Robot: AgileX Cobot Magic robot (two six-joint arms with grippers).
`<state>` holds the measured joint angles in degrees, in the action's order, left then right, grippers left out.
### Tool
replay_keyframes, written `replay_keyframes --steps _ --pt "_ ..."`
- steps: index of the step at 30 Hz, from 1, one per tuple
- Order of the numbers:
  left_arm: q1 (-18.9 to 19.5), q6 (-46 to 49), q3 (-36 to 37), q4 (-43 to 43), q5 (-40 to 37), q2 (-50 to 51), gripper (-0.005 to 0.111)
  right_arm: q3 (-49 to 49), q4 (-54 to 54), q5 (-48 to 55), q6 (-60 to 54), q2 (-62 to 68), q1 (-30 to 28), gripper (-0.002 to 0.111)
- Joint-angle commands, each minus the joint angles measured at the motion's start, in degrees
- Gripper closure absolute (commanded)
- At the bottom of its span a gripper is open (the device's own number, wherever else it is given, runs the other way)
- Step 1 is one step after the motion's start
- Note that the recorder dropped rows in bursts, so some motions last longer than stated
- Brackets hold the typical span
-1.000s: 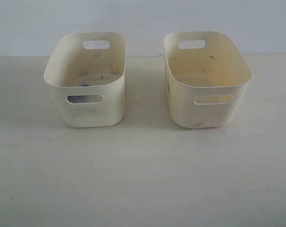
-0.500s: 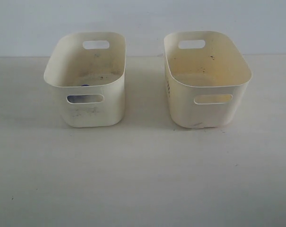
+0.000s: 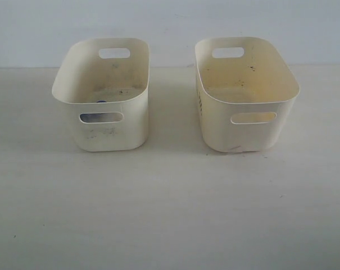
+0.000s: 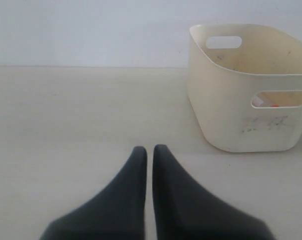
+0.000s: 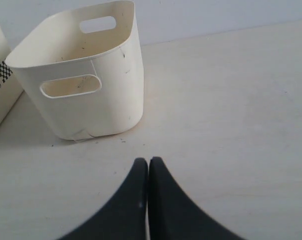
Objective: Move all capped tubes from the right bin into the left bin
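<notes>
We see two cream bins standing side by side on a pale surface (image 3: 170, 214), well apart from each other, both upright. The left bin (image 3: 105, 121) is paler and carries grey smudges and dark specks inside and on its front wall. The right bin (image 3: 245, 126) has a yellowish tint inside and small dark printed marks on the side wall that faces the left bin. Of the capped tubes (image 3: 101, 102) only small parts are visible, and all of them lie in the left bin: in the exterior view a blue cap appears just over the front rim, and in the left wrist view an orange-red cap (image 4: 273, 105) shows through the oval handle cut-out of the same bin. The left claw (image 4: 150, 149) hangs over the bare surface beside the left bin, its two dark fingers pressed together with nothing between them. The right claw (image 5: 148, 161) hangs near the right bin, apart from it, also pressed together and holding nothing.
</notes>
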<state>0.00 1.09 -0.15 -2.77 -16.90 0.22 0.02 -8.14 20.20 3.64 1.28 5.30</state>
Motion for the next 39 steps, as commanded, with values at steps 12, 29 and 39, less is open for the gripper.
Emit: replay_keyframes --steps 12,29,39 --pt "-0.2 -0.1 0.2 -0.5 0.0 -0.2 0.103 0.0 0.2 -0.3 -0.5 -0.2 -0.2 0.108" --pt "-0.2 -0.1 0.2 -0.5 0.0 -0.2 0.103 0.0 0.2 -1.1 -0.5 -0.2 -0.2 0.108" --pt "-0.2 -0.1 0.2 -0.5 0.0 -0.2 0.103 0.0 0.2 -1.1 -0.5 -0.2 -0.2 0.108"
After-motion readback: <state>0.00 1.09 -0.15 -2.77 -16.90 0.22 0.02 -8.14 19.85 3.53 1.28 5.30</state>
